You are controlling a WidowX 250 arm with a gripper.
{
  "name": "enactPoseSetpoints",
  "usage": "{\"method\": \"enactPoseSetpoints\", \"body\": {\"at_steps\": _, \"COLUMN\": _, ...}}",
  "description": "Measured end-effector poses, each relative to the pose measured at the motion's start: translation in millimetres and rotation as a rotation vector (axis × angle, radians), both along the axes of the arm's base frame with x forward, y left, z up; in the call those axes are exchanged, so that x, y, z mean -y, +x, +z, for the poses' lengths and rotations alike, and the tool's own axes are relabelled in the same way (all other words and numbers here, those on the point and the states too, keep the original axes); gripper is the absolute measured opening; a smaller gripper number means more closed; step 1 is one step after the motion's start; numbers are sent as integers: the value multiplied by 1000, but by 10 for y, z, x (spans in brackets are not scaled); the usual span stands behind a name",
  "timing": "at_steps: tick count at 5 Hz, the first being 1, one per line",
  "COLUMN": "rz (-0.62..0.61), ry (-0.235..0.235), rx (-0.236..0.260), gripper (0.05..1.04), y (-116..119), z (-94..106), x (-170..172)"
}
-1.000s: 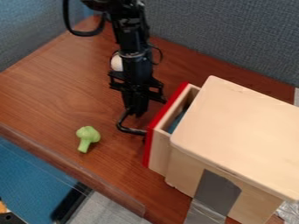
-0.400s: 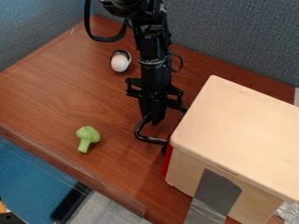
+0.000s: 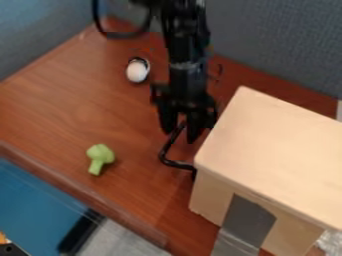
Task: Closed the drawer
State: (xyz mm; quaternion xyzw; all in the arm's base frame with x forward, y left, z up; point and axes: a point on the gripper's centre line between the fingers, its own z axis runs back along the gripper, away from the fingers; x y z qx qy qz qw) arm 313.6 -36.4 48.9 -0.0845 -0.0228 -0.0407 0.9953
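Note:
My gripper (image 3: pixel 179 134) hangs just left of the light wooden cabinet (image 3: pixel 277 150), its fingers apart. The upper end of the drawer's black curved handle (image 3: pixel 164 154) lies at the gap between the fingertips; whether they touch it I cannot tell. The handle sticks out from the cabinet's left side, its lower end against the cabinet's near left corner. The cabinet's overhanging top hides the drawer front, and no drawer interior shows.
A green toy broccoli (image 3: pixel 100 158) lies on the brown table (image 3: pixel 60 105) to the left. Behind it is a white oval object (image 3: pixel 137 70) with a dark rim. Grey tape (image 3: pixel 247 218) runs down the cabinet's near side.
The drawer has slid right into the cabinet, its red front passing from sight, while the arm moved right beside it. Since the last earlier frame the fingers have spread.

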Motion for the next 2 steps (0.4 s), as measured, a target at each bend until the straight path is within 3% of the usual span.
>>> {"method": "enactPoseSetpoints", "body": {"at_steps": 1, "rz": 32, "ry": 69, "rx": 116, "gripper": 983, "y": -108, "z": 482, "x": -177}}
{"method": "enactPoseSetpoints", "body": {"at_steps": 2, "rz": 92, "ry": 123, "rx": 164, "gripper": 1007, "y": -219, "z": 741, "x": -420}}
